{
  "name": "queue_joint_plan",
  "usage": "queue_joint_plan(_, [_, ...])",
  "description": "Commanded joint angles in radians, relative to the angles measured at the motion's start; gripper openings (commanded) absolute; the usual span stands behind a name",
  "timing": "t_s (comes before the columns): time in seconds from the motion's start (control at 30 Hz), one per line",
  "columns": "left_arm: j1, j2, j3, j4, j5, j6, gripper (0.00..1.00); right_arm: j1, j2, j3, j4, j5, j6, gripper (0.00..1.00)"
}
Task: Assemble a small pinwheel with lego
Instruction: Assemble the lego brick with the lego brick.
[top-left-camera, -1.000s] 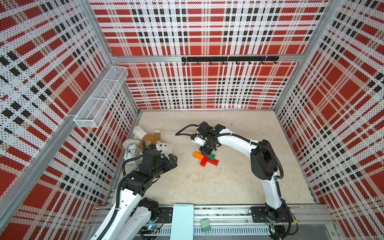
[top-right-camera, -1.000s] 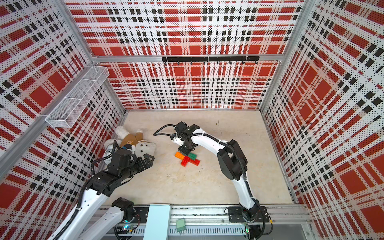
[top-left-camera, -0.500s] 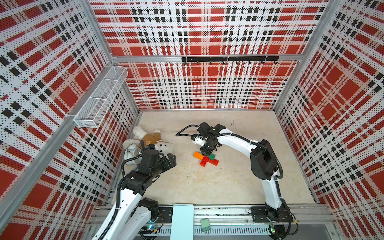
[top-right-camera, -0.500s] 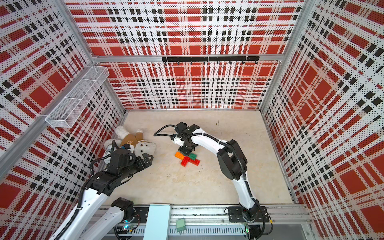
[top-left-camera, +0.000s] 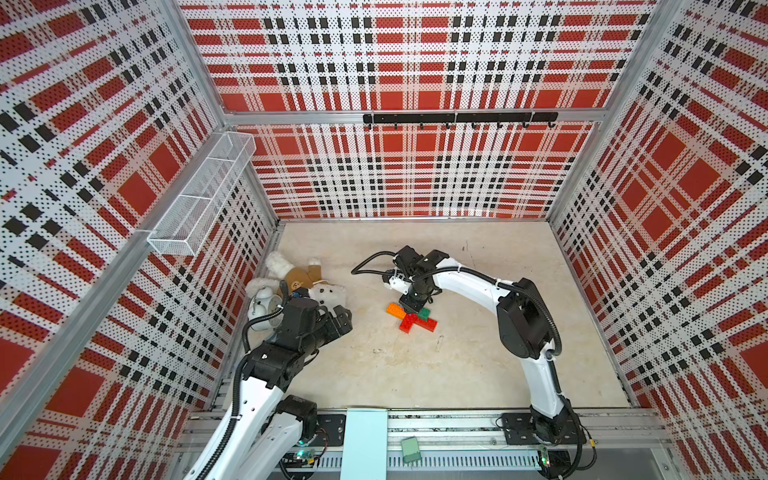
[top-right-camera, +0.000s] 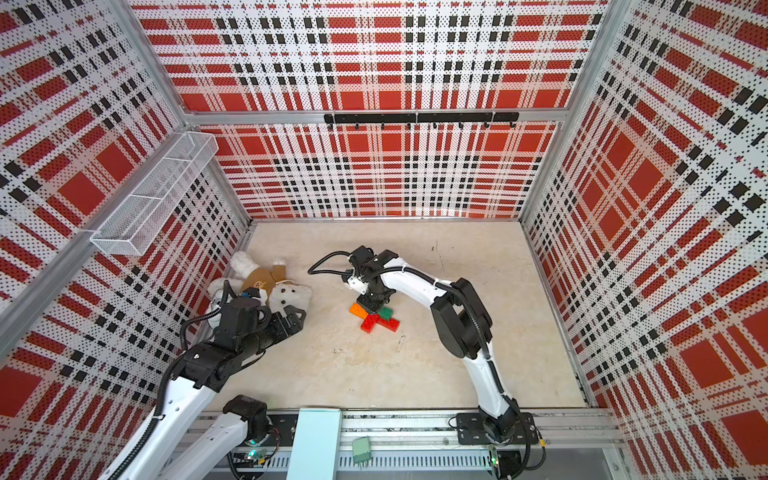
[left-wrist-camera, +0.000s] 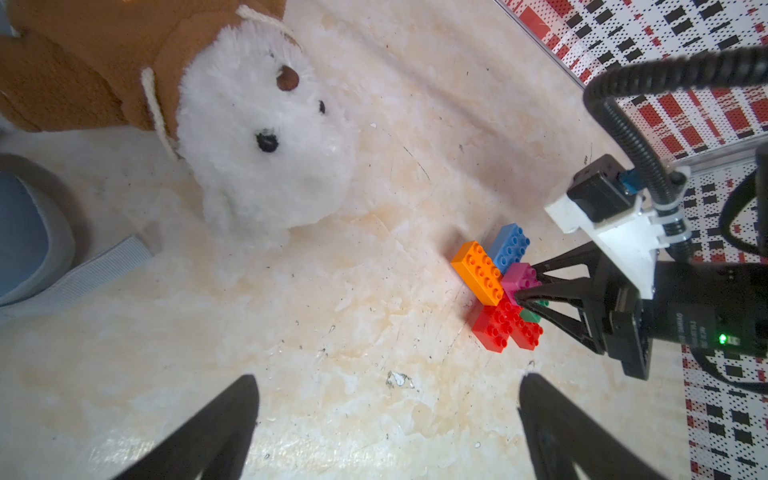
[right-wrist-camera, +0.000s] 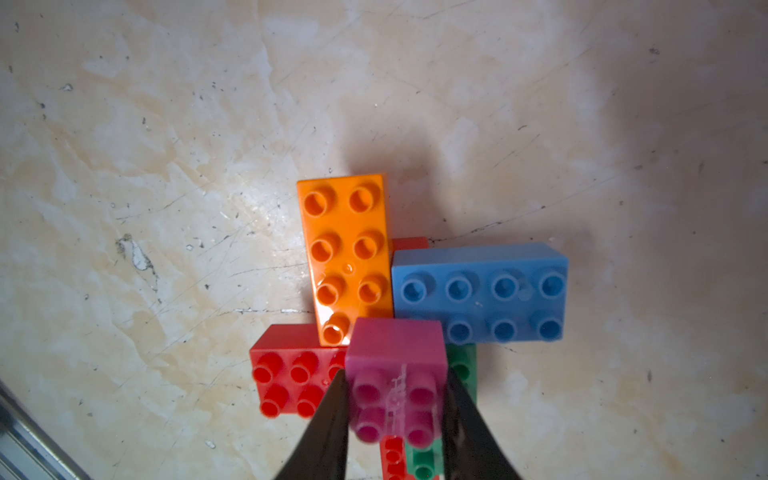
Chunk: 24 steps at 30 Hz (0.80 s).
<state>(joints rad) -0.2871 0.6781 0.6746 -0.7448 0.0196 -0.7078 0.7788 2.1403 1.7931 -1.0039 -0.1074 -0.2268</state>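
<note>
The pinwheel (top-left-camera: 411, 318) (top-right-camera: 376, 318) lies mid-floor as a flat cross of lego. Its orange arm (right-wrist-camera: 347, 249), blue arm (right-wrist-camera: 478, 291), red arm (right-wrist-camera: 291, 374) and green arm (right-wrist-camera: 461, 365) meet under a pink square brick (right-wrist-camera: 395, 357) at the centre. My right gripper (right-wrist-camera: 395, 376) (top-left-camera: 415, 306) points down onto that centre, shut on the pink brick from both sides; the left wrist view shows this grip (left-wrist-camera: 523, 286) too. My left gripper (left-wrist-camera: 386, 380) (top-left-camera: 340, 322) hangs open and holds nothing. It is left of the pinwheel and well apart from it.
A white teddy bear (top-left-camera: 307, 282) (left-wrist-camera: 266, 145) in a brown shirt lies by the left wall, with a white alarm clock (top-left-camera: 262, 307) beside it, just behind my left gripper. A wire basket (top-left-camera: 203, 199) hangs on the left wall and a hook rail (top-left-camera: 457, 118) on the back wall.
</note>
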Motion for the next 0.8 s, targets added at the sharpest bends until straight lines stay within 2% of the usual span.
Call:
queue_joint_plan(0.0, [0.008,-0.005,-0.013,0.028,0.017,0.000,0.99,0.007,0.039,0.002,0.001,-0.002,0.000,0.10])
queue_joint_plan(0.43, [0.007,0.007,-0.017,0.051,0.020,0.001,0.99,0.037,0.102,0.012,-0.083,0.044,0.014,0.09])
queue_joint_plan(0.77, [0.009,0.001,-0.015,0.051,0.011,0.002,0.99,0.054,0.179,0.090,-0.169,0.002,-0.010,0.09])
